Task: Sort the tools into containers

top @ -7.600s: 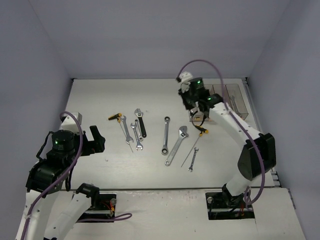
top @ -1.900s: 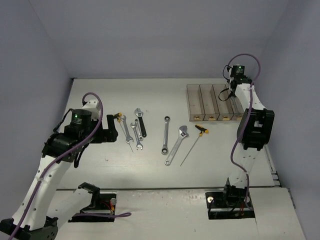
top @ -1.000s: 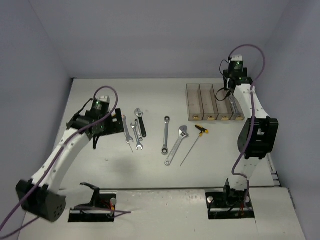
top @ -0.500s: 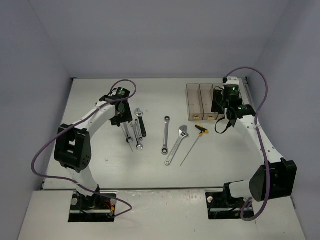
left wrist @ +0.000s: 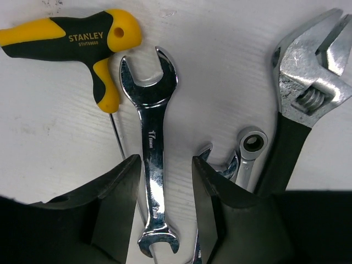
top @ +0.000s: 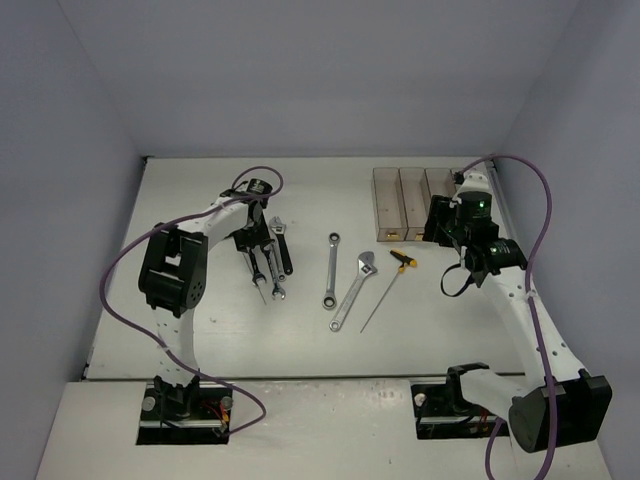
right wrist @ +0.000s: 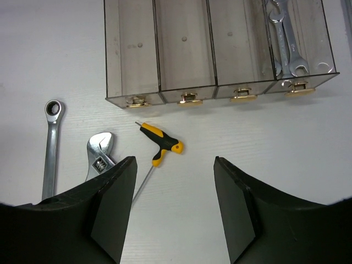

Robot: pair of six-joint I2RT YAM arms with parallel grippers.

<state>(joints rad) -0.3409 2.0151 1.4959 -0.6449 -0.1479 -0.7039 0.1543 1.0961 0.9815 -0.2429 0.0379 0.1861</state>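
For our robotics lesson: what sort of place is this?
Probably a robotics lab test cell: two arms bolted at a white table edge, plain walls enclosing it, wrenches laid out near clear bins.

A robotics lab test cell: plain pale walls (top: 320,70) box in a white bench (top: 450,330) on three sides; at the bench's near edge a left arm (top: 172,275) and right arm (top: 530,310) are bolted, trailing purple cables (top: 102,292).

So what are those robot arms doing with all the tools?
Sorting them into the four clear brownish plastic bins. The left gripper is open around a silver open-ended wrench. The right gripper hangs open near a yellow-and-black T-handle driver. Only the end bin holds wrenches so far.
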